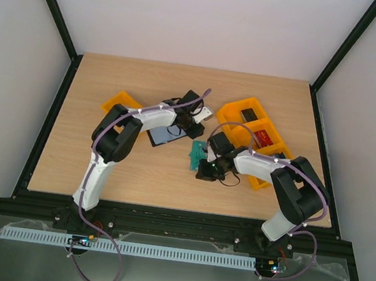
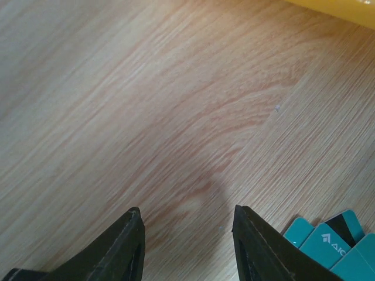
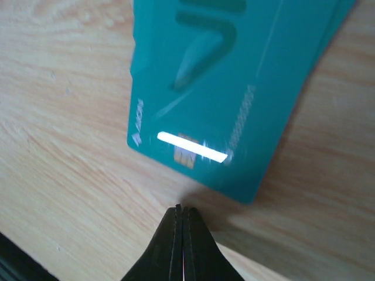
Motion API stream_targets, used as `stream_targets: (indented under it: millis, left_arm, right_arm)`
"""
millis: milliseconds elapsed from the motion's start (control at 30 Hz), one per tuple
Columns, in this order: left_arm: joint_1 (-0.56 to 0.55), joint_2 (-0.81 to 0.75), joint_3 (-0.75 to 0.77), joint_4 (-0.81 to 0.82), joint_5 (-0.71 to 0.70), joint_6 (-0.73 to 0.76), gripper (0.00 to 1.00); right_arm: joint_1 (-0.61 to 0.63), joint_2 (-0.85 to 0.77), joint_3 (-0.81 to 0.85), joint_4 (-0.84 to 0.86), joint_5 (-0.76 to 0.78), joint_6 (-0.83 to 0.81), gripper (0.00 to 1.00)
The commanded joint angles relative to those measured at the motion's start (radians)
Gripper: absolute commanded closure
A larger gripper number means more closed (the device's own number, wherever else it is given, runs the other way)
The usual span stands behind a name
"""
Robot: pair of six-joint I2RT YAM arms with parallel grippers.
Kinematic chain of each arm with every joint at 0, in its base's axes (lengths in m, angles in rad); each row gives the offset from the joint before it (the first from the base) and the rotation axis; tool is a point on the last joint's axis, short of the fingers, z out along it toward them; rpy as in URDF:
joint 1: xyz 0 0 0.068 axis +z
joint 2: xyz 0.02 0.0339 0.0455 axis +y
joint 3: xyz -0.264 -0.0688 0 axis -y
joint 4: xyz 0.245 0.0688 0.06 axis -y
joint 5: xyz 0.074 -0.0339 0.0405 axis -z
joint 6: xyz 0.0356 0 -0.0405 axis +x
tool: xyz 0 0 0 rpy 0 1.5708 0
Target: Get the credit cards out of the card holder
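Several teal credit cards [image 1: 195, 156] lie fanned on the table in the middle. In the right wrist view one card [image 3: 234, 88] lies flat just beyond my fingertips. My right gripper [image 1: 202, 165] [image 3: 181, 208] is shut with nothing between its jaws, its tip just short of the card's near edge. The card holder [image 1: 163, 136] lies open on the table to the left of the cards, dark with a blue-grey face. My left gripper [image 1: 191, 128] [image 2: 186, 209] is open and empty over bare wood; the cards' corners [image 2: 334, 243] show to its lower right.
An orange tray [image 1: 254, 131] at the right holds a small black block [image 1: 249, 114] and a red block [image 1: 264, 137]. Another orange tray [image 1: 119, 101] lies behind the left arm. A pale plate [image 1: 206, 113] sits by the left wrist. A tray edge [image 2: 345, 9] shows in the left wrist view.
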Motion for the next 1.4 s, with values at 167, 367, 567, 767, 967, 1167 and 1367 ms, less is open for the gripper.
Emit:
stream_targets:
  millis: [167, 367, 567, 767, 967, 1167, 1367]
  left_arm:
    - [-0.013, 0.024, -0.030, -0.057, 0.006, 0.008, 0.59]
    - [-0.013, 0.033, -0.027, -0.054, 0.049, 0.002, 0.60]
    - [-0.009, 0.041, -0.019, -0.052, 0.053, 0.001, 0.60]
    - [-0.009, 0.053, 0.002, -0.058, 0.057, 0.001, 0.61]
    - [-0.008, 0.056, 0.054, -0.077, 0.059, 0.003, 0.61]
    - [0.008, 0.039, 0.242, -0.165, 0.010, 0.026, 0.60]
    - [0.027, -0.099, 0.225, -0.233, -0.001, 0.064, 0.60]
  right_arm:
    - [0.000, 0.083, 0.105, -0.007, 0.205, 0.008, 0.98]
    - [-0.001, 0.141, 0.165, 0.006, 0.175, 0.014, 0.98]
    - [-0.019, 0.141, 0.178, 0.017, 0.185, 0.038, 0.98]
    - [-0.041, 0.162, 0.201, 0.065, 0.168, 0.064, 0.98]
    - [-0.041, 0.151, 0.211, 0.073, 0.113, 0.051, 0.98]
    - [-0.047, 0.024, 0.214, -0.021, 0.078, -0.022, 0.98]
    - [-0.153, -0.029, 0.216, -0.083, 0.095, -0.009, 0.98]
